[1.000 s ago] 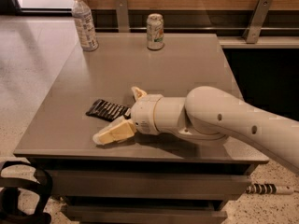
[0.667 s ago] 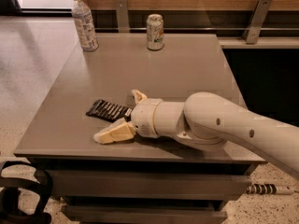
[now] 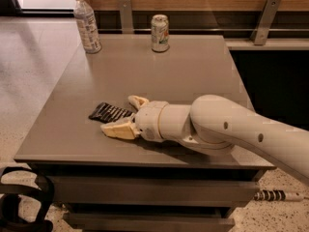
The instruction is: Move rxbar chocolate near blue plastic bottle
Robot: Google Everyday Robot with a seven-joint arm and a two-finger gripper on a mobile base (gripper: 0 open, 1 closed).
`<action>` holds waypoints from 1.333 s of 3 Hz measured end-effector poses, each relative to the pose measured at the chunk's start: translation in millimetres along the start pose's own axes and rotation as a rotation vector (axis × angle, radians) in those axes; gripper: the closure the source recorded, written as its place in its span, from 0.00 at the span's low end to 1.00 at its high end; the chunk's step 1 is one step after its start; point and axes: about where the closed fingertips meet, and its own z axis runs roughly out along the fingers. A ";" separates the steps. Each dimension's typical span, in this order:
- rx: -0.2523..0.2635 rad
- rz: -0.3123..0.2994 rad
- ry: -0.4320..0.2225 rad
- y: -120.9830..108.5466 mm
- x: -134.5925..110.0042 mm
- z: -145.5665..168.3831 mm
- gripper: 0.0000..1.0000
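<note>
Low over the surface, end effector with fingers spread apart, clamped on nothing. Flat bar just ahead, one end reaching between the fingertips. Upright bottle well beyond the end effector.
</note>
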 end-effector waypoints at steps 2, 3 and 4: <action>0.000 0.000 0.000 0.1 -2.4 -0.8 1.00; 0.000 0.000 0.000 0.1 -2.4 -0.8 1.00; 0.000 0.000 0.000 0.1 -2.4 -0.8 1.00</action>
